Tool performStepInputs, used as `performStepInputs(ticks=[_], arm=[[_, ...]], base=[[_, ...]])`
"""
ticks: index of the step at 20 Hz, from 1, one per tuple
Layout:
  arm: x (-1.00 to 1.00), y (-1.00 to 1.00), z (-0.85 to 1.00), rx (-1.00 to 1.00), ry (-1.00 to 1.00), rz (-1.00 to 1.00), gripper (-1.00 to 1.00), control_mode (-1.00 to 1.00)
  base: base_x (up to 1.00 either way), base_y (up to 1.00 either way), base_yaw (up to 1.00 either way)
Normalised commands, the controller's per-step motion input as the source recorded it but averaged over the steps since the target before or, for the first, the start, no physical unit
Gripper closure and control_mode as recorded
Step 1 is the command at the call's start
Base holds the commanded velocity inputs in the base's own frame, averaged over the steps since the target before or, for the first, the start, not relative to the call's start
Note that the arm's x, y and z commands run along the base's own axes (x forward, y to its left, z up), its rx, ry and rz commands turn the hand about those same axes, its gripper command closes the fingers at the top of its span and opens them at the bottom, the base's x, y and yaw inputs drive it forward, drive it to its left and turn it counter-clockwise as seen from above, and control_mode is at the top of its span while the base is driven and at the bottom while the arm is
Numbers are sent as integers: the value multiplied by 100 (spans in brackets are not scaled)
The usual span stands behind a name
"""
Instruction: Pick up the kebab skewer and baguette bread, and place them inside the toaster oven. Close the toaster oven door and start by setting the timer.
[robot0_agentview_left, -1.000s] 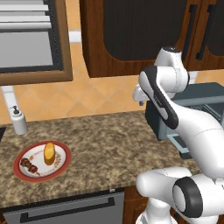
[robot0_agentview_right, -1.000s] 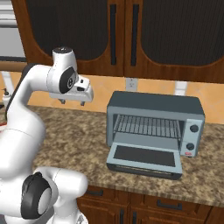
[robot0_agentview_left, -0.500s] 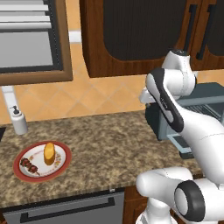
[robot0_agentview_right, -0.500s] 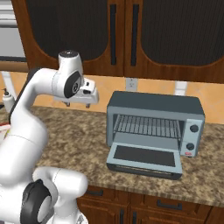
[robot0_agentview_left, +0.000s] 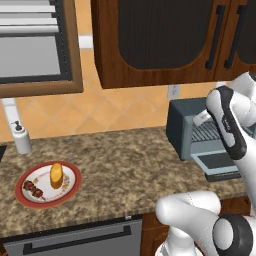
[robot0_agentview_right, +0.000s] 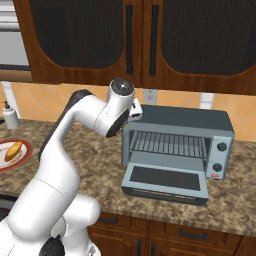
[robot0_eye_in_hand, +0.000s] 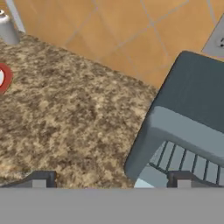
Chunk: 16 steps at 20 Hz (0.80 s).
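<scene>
Two fingers spread wide, gripping nothing, above the left front corner of one toaster oven. One toaster oven door dropped open, flat over the surface. Well apart to the left: one red-rimmed plate carrying one baguette bread and one kebab skewer side by side.

I see my arm rising from the base, bending up through the elbow and reaching forward at about upper-chest height, with the wrist held high. The hand points forward and down. My gripper holds nothing, its jaws spread wide apart; in the hand view the two dark fingertips stand far from each other at the bottom edge. From the right base view the wrist joint faces the camera, hiding the fingers behind it
</scene>
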Motion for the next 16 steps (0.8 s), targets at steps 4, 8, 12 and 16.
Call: performStepInputs(ticks=[4,8,12,16], arm=[[0,-77,-44,8,-43,28,-100,-100],[1,-78,-37,12,-33,23,-100,-100],[16,-62,-46,24,-15,11,-100,-100],[28,-52,-24,32,-12,3,-100,-100]], base=[[0,0,0],[0,0,0],[0,0,0],[0,0,0]])
